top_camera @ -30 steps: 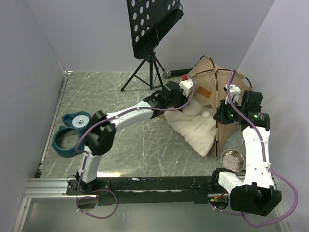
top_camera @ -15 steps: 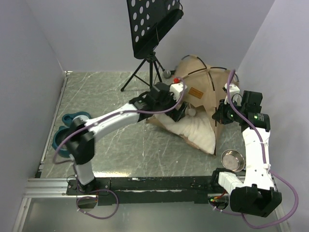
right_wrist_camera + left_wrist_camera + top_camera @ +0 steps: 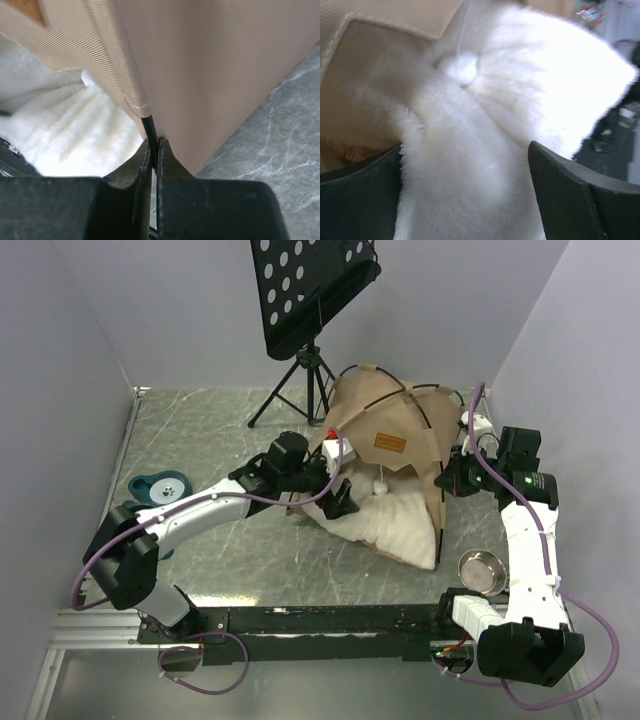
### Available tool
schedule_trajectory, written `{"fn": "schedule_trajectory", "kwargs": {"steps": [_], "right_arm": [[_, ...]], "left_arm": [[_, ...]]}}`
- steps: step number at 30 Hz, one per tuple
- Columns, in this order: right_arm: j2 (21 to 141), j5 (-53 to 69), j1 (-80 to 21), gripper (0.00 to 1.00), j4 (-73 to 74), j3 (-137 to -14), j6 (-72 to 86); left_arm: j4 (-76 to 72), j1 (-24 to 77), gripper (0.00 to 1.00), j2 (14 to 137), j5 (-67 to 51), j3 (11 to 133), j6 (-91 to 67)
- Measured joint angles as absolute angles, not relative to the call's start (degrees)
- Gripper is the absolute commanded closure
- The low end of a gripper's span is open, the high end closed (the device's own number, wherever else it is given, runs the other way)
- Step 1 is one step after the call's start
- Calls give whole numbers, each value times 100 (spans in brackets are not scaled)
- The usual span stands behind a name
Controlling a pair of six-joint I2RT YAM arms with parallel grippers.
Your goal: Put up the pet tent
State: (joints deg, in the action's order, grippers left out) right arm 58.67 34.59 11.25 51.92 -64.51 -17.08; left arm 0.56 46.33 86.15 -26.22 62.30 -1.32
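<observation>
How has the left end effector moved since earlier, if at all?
Yes: left end effector withdrew leftward and nearward, away from the black metal tripod stand.

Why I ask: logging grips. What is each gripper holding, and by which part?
The right gripper is shut on the pet tent, pinching its black pole at the fabric's edge. The left gripper is open at the pillow, holding nothing.

On my marbled table (image 3: 200,430), the pet tent (image 3: 390,425) sits toward the far right corner over a white pillow (image 3: 400,525). A steel bowl (image 3: 481,571) lies by the right edge, a teal ring-shaped object (image 3: 160,486) by the left, and a tripod stand (image 3: 312,365) at the far edge.
</observation>
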Motion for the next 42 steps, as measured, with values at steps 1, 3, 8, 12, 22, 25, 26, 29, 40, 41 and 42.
{"fn": "schedule_trajectory", "kwargs": {"steps": [1, 3, 8, 12, 22, 25, 26, 29, 40, 41, 42], "right_arm": [[5878, 3459, 1125, 100, 5188, -6451, -1706], [5892, 3452, 1129, 100, 5186, -6451, -1688], [5924, 3363, 1129, 100, 5210, -6451, -1636], [5924, 3317, 1131, 100, 5210, -6451, -1605], [5889, 3214, 1140, 100, 5201, -6451, -1588], [5881, 3212, 1140, 100, 5199, -6451, -1584], [5874, 3210, 1140, 100, 5196, -6451, -1581], [5861, 3197, 1140, 100, 5196, -6451, -1555], [5861, 3199, 1140, 100, 5199, -6451, -1535], [5863, 3205, 1140, 100, 5199, -6451, -1535], [5863, 3216, 1140, 100, 5205, -6451, -1533]], "left_arm": [[-16, 4615, 3, 8665, -2799, 6278, -110], [36, 4668, 5, 8899, -3208, 6643, 187], [1441, 5273, 0, 9985, -3662, 8739, 2069], [2200, 5581, 0, 10556, -3909, 9679, 2958], [674, 5461, 0, 8772, -2027, 7131, 2377], [154, 5402, 0, 7835, -1813, 6331, 2091], [51, 5363, 0, 7570, -1831, 6139, 2003], [-143, 5172, 4, 6906, -2185, 5756, 1824], [285, 5966, 24, 7448, -1533, 5299, 2152], [226, 6062, 24, 7485, -1382, 5159, 2241], [106, 6184, 21, 7559, -1190, 5011, 2381]]}}
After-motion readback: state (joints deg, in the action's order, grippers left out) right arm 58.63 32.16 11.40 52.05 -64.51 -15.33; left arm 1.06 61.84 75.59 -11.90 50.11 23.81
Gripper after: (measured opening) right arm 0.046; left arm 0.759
